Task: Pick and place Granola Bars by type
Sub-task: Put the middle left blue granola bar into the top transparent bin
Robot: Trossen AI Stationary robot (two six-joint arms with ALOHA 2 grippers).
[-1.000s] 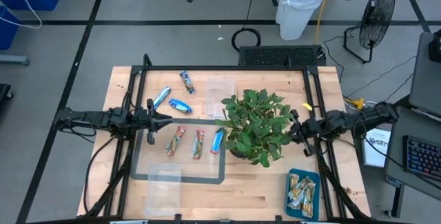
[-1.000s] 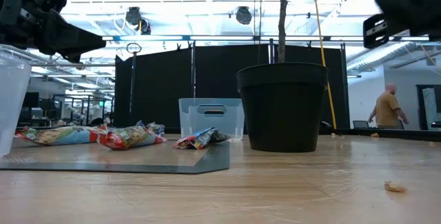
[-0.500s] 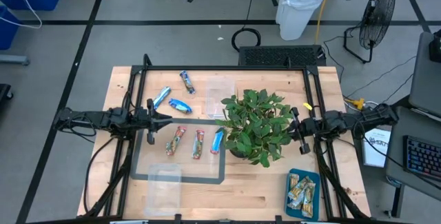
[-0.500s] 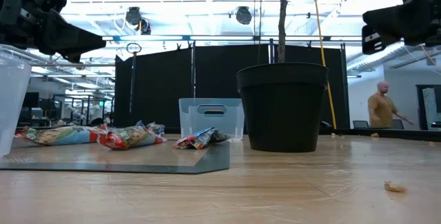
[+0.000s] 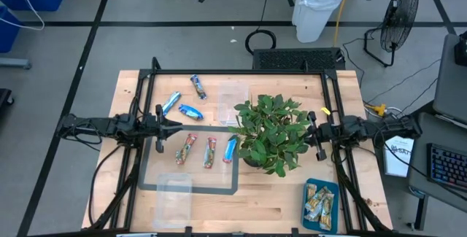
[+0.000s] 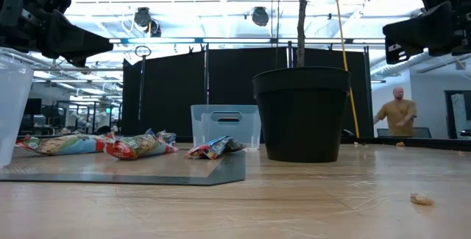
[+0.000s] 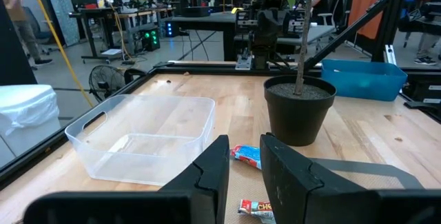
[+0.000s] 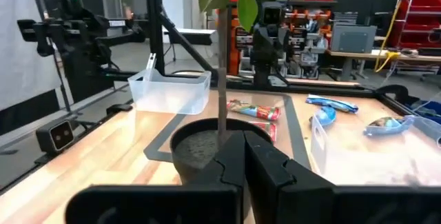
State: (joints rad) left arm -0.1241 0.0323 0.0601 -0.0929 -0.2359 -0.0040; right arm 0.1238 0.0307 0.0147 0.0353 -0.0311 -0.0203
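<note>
**Hidden and cut off**

Seen from above, the plant's leaves (image 5: 270, 131) hide its pot and one end of a blue bar (image 5: 230, 149). The tray's bars (image 5: 318, 202) are too small to sort. The low view crops the near tub (image 6: 13, 103).

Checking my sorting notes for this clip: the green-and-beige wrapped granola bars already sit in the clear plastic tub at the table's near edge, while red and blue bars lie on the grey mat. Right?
Not quite. In the high view the green-and-beige wrapped granola bars lie in the teal rectangular tray at the near right corner; the clear plastic tub at the near edge looks empty. The red-and-tan wrapped bars and a blue bar do lie on the grey mat.
</note>
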